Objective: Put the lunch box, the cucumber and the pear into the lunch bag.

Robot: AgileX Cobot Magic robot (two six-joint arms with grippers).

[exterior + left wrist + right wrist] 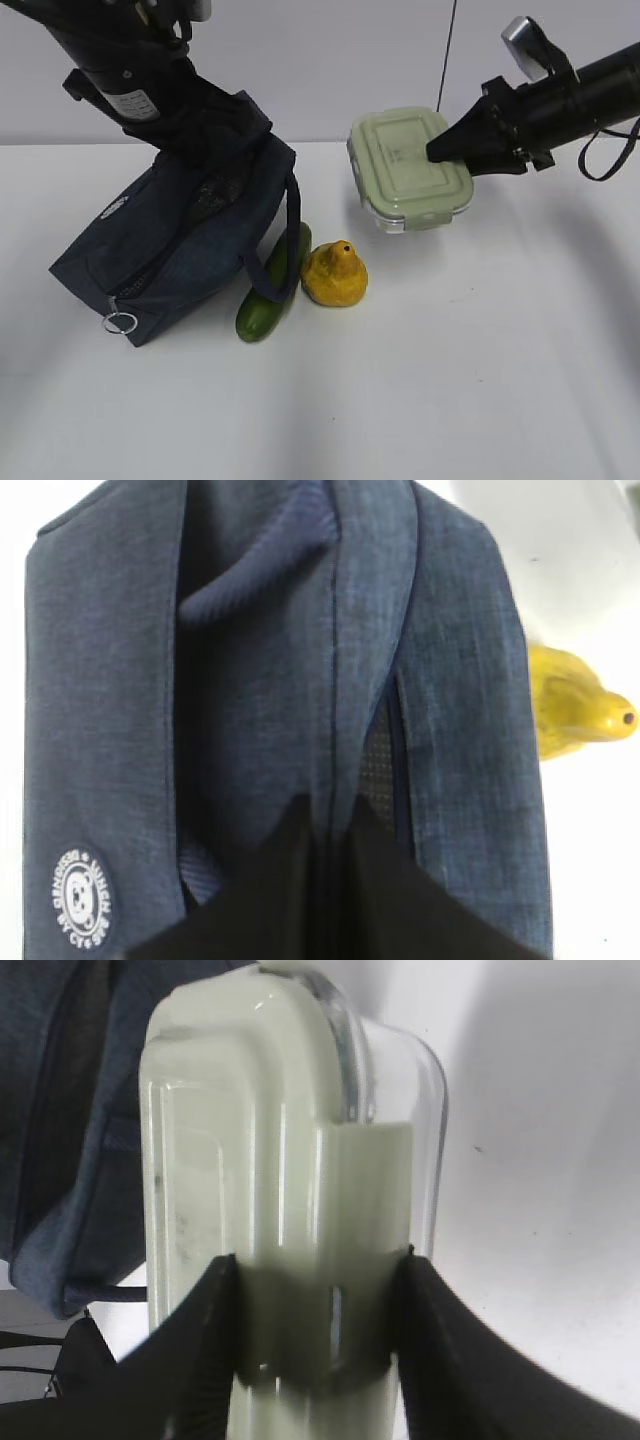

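The lunch box (412, 168), clear glass with rounded corners under a ridged sage-green snap lid, hangs tilted above the white bench (480, 360), clamped across its end by the right tool (320, 1305). The left tool (328, 825) is clenched on a fold of the navy woven lunch bag (165, 245). Below it lie the smooth dark cucumber (272, 285) and the lumpy yellow pear (336, 273), touching.
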